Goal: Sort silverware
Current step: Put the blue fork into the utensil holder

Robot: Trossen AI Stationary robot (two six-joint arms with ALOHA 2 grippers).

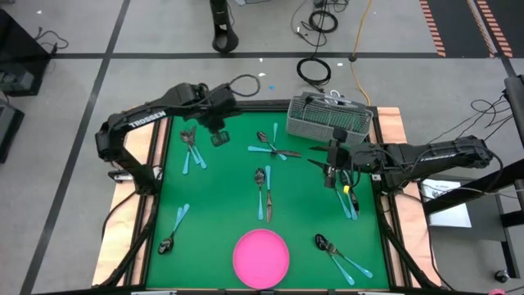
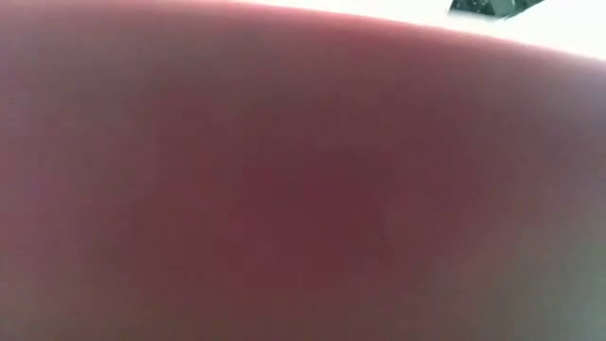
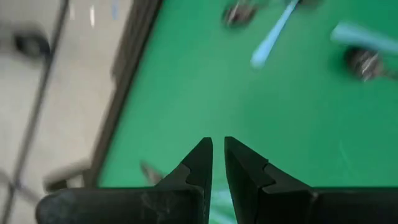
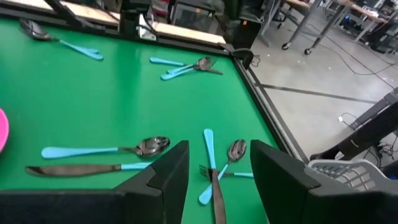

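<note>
The silverware lies scattered on the green table [image 1: 221, 205]: a bunch at the far left [image 1: 192, 152], a crossed knife, spoon and fork, a spoon and a knife in the middle [image 1: 264, 190], a spoon and another blue-handled piece near left [image 1: 173, 231], and more at the right [image 1: 350, 201] and near right [image 1: 340, 254]. My left gripper [image 1: 218, 133] hangs over the far left part, pointing down. Its fingertips [image 3: 217, 149] are shut to a slit with nothing between them. My right gripper [image 1: 331, 164] stands open above a fork, a spoon and a blue handle [image 4: 214, 163], clear of them.
A grey wire-mesh basket [image 1: 330, 119] sits at the far right corner, just beyond my right gripper. A round pink plate [image 1: 261, 257] lies at the near edge, and a pink blur fills the low view. A dark raised rim [image 4: 261, 93] borders the table.
</note>
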